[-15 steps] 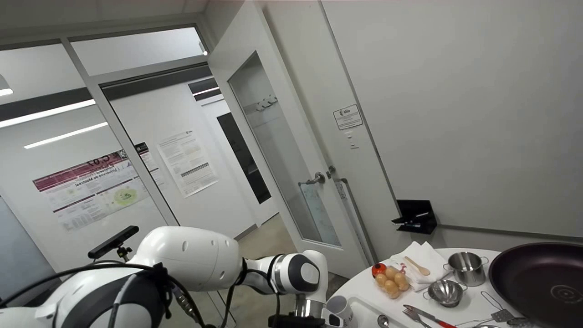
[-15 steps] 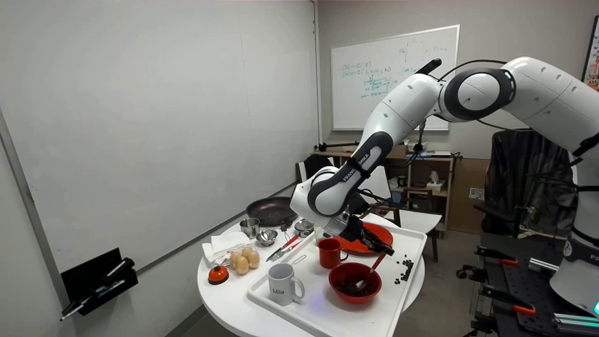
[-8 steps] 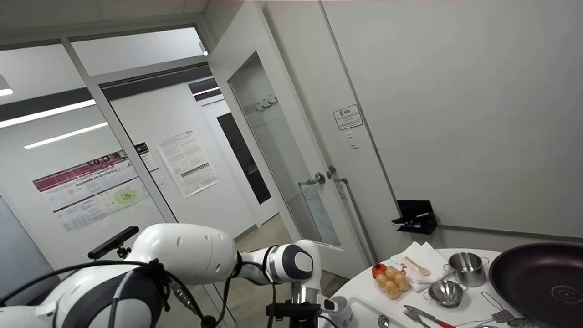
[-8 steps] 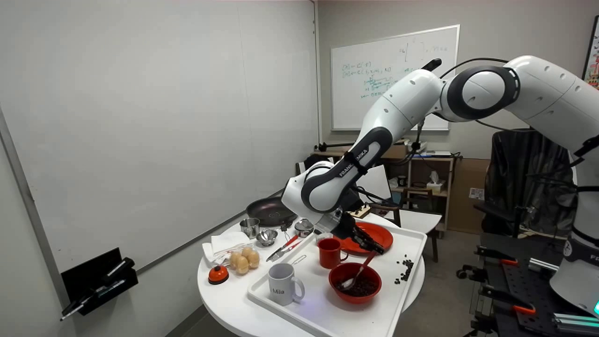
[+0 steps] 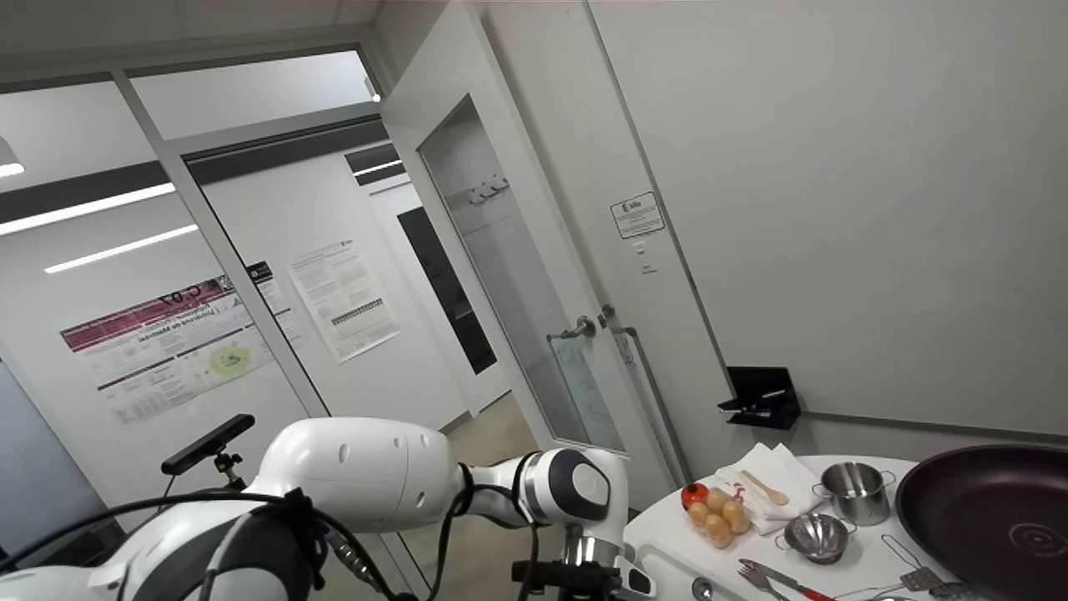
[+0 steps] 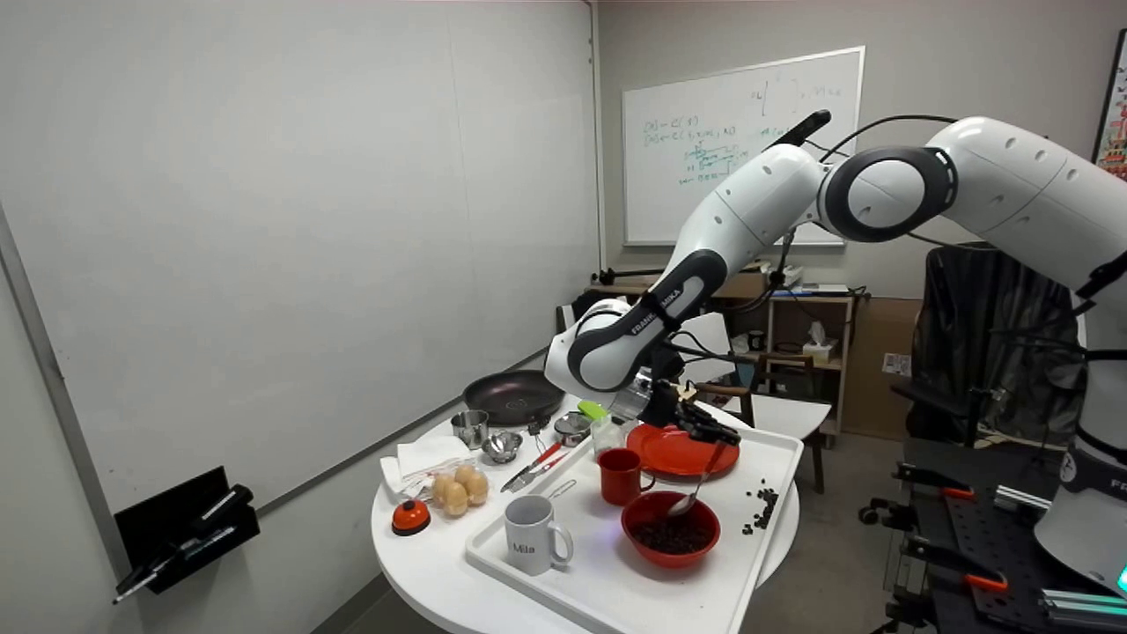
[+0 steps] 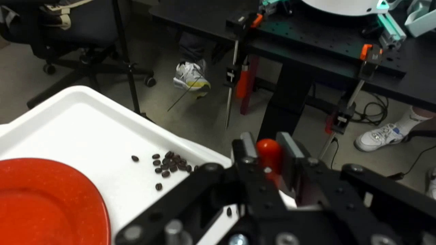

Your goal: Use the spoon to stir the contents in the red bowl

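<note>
As 2 jaws pinch its handle (image 7: pixel 269 152), the spoon (image 6: pixel 683 504) slants below.

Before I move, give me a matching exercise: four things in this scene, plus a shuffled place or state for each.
Things
1. red-handled spoon
2. red bowl
3. pale mug
4. frying pan

Places or states
A. marked "Mila"
B. beside the steel pot
C. gripped by the fingers
D. holding dark contents

Pairs: 1-C, 2-D, 3-A, 4-B
</note>
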`<move>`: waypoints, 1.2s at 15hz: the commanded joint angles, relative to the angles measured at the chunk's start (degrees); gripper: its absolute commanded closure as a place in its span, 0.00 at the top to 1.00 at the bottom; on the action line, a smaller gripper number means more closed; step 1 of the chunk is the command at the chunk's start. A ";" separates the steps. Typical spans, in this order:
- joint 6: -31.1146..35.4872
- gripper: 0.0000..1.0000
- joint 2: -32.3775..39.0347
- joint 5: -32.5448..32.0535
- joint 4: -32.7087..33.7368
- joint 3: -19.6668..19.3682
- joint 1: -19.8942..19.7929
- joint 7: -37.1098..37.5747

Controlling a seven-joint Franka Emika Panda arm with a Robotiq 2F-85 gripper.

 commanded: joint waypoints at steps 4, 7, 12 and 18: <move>-9.04 0.09 1.43 -5.22 3.67 1.73 0.70 -8.32; -8.60 0.09 0.83 -6.63 2.95 3.74 1.47 -11.40; -12.08 0.09 3.86 -9.56 5.30 3.68 5.25 -10.16; -15.58 0.09 7.43 -14.57 8.37 3.75 7.57 -11.14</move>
